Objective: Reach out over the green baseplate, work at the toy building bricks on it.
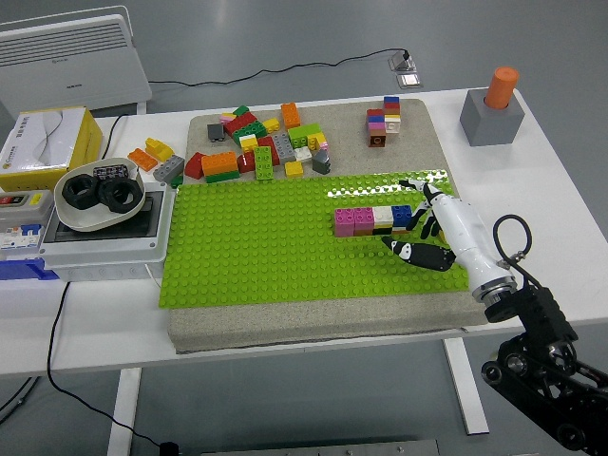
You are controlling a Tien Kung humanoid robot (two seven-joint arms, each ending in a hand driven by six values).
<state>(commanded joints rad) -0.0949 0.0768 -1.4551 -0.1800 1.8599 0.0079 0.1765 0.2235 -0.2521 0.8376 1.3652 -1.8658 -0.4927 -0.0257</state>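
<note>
Pink-to-blue brick row just beside fingers

One green baseplate, one row of joined bricks, one small brick stack, one loose brick pile.

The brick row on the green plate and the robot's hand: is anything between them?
No. In the head view, the right hand sits right at the blue end of the brick row; no other brick lies between, only green baseplate studs.

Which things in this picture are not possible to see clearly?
- Head view: the right hand covers the right end of the brick row; contact is unclear.
- Left arm: outside the picture.
- Brick pile: single pieces too small to count.
- Print on the yellow box: too small.
</note>
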